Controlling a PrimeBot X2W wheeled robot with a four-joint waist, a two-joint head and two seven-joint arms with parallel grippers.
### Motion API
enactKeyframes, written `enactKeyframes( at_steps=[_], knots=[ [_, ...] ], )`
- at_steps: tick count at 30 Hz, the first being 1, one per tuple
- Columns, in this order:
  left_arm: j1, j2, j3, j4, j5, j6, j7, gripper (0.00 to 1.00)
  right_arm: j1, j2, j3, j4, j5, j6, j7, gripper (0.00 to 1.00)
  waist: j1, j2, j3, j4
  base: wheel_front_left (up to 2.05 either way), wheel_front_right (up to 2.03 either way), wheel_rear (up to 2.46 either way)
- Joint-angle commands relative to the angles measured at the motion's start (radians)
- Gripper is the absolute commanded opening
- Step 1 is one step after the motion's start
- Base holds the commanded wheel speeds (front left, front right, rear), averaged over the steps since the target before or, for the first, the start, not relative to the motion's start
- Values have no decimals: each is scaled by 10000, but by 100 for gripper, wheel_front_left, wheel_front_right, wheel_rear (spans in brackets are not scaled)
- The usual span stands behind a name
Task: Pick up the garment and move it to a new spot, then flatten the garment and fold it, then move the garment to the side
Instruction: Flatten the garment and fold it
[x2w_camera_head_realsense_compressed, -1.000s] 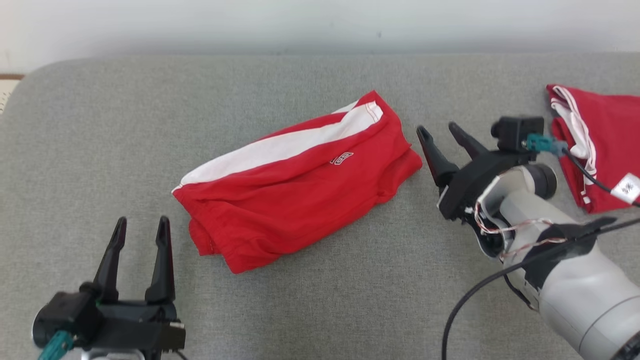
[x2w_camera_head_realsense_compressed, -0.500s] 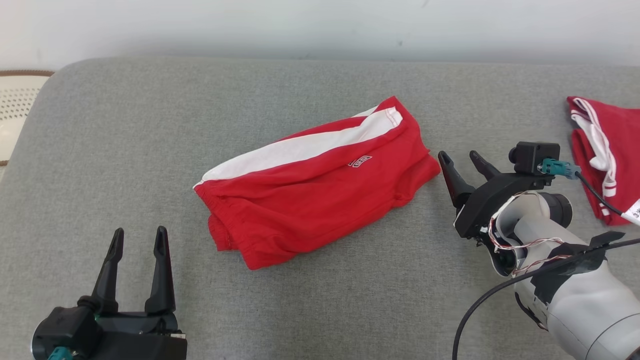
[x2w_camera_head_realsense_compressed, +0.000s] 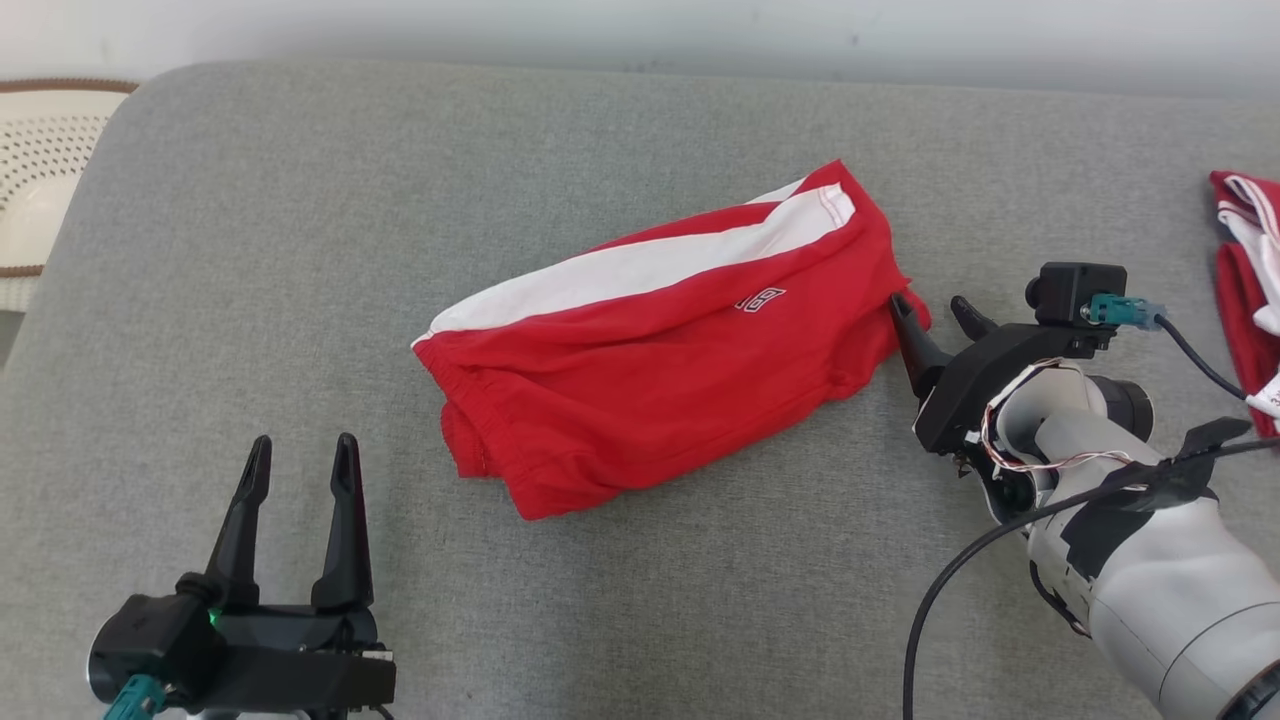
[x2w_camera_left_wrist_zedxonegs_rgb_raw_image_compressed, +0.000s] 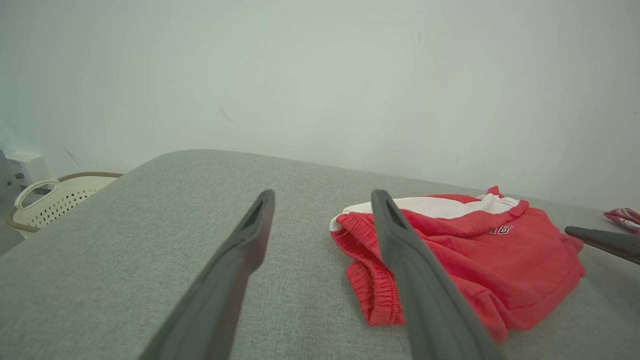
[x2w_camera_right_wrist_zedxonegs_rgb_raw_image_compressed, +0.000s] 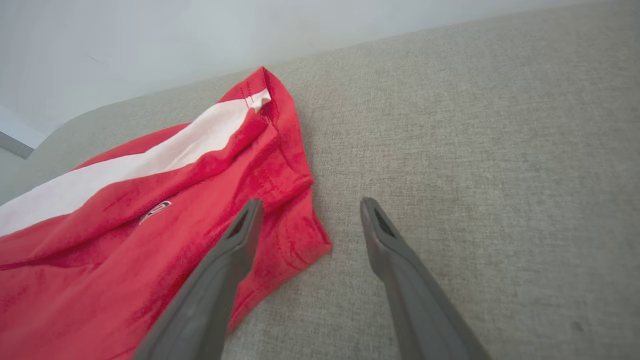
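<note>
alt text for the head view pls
Folded red shorts with a white stripe lie on a grey cushion. The open right pincer is at their right edge; the open left pincer sits lower left. Another red garment lies far right.
</note>
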Motion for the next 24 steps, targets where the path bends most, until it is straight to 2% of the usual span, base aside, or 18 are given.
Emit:
enactKeyframes(
  at_steps=[1,8,10,11,12,13,19,24],
  knots=[
    [-98,4,-24,6,-74,66,-36,100,-157,56,40,131,81,2,94,100,-1,0,182,175,0,0,0],
    [-165,3,-112,49,-173,160,-36,100,-306,214,185,359,211,2,344,100,-1,0,330,314,0,0,0],
    [-178,3,-127,61,-187,157,-36,100,-298,231,213,385,235,2,438,96,-1,0,336,330,0,0,0],
    [-182,3,-137,68,-193,157,-36,100,-296,246,236,391,270,2,510,47,-1,0,341,342,0,0,0],
    [-178,3,-152,76,-197,160,-36,100,-288,251,262,404,284,2,567,29,-1,0,345,355,0,0,0],
    [-179,3,-165,83,-199,179,-36,100,-290,249,292,419,275,2,597,0,-1,0,351,365,0,0,0],
    [-143,3,-157,150,-230,246,-36,100,-248,95,408,230,296,2,288,0,-1,0,292,334,0,0,0],
    [84,4,-113,222,-127,247,-36,100,248,-104,518,-450,434,2,-108,0,-1,0,-138,71,0,0,0]
  ],
)
